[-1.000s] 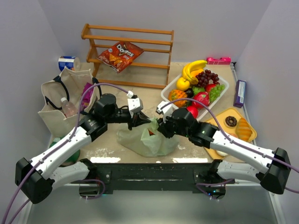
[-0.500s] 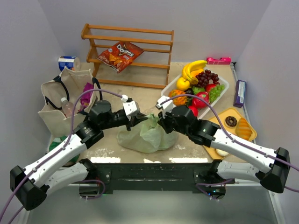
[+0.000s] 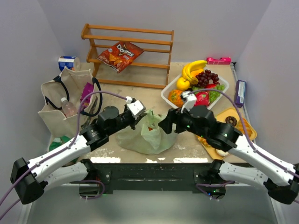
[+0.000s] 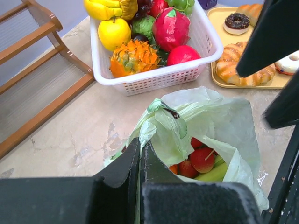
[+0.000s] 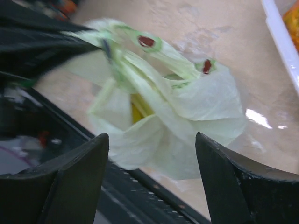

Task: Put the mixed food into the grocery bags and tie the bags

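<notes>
L hand (image 4: pixel 141 144): we see it clamped on rim of thin pale-green plastic bag (image 4: pixel 219 126).
R hand (image 5: pixel 150 137): wide apart, above bag.

L arm (image 3: pixel 60 151) & R arm (image 3: pixel 254 156): white tube links w/ black joint housings, black end blocks; thin purple cable (image 3: pixel 112 94) looping along each; small white cam block (image 3: pixel 136 107) per wrist; fingers (image 5: pixel 70 186) matte black, wedge-shaped
</notes>
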`<state>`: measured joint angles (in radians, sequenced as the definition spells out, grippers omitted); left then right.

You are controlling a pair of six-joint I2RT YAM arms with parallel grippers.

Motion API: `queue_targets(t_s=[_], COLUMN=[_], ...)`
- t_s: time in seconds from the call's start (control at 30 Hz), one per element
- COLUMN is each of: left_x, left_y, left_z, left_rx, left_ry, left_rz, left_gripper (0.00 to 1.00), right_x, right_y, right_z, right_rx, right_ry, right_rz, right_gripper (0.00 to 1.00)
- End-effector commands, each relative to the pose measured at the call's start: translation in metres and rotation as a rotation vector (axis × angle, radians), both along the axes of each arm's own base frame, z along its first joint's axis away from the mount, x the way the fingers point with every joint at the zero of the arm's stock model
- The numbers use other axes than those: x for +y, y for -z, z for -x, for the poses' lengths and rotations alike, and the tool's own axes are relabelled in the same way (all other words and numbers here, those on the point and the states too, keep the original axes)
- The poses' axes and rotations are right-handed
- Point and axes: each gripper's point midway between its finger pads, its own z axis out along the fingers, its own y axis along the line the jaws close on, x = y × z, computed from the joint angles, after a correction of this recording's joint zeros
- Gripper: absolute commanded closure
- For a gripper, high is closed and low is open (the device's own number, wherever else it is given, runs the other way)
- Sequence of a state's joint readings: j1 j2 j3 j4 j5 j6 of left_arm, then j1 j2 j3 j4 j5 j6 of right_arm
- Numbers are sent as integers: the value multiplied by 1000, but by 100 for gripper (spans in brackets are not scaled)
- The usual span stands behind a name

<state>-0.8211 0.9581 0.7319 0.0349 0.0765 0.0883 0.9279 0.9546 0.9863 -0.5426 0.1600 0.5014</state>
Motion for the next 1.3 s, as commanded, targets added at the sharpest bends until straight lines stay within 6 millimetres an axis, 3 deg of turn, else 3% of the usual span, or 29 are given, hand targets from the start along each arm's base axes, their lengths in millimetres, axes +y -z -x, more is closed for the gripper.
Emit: queue_targets(t_s=[0.0, 0.03, 0.07, 0.1, 0.2, 0.23, 0.4, 0.63, 0.77, 1.0, 1.13, 1.27], left_x=[-4, -5, -5, -3, -2, -1, -1, -7, -9, -12, -17, -24], left_y=[-9, -8, -7, -6, -4, -4, -3, -2, -1, -3, -1, 6], left_z=[-1, 2, 5, 4, 9, 10, 15, 24, 26, 33, 39, 45], left_rx=[-32, -30, -28, -30, -34, -39, -33, -28, -26, -42, -42, -33], left_ry=[-28, -31, -27, -50, -70, -83, -86, -67, -67, -45, -10, 24], left_rz=[58, 59, 61, 60, 55, 52, 53, 56, 50, 49, 44, 24], left_gripper=[100, 100, 100, 100, 100, 100, 100, 100, 100, 100, 100, 100], right_x=[34, 44, 47, 56, 69, 71, 70, 67, 68, 52, 54, 61], right_y=[-90, -78, -85, -106, -97, -104, -95, -51, -39, -15, 5, 10], right_z=[17, 22, 20, 22, 18, 15, -2, -15, -19, -27, -30, -31], right_rx=[143, 210, 234, 285, 356, 358, 399, 465, 480, 470, 489, 500], right_ry=[58, 42, 49, 41, 94, 107, 226, 368, 405, 517, 553, 542], right_rz=[-624, -682, -768, -917, -959, -963, -1000, -979, -947, -928, -894, -904], right_gripper=[23, 25, 27, 30, 30, 30, 30, 29, 29, 28, 28, 30])
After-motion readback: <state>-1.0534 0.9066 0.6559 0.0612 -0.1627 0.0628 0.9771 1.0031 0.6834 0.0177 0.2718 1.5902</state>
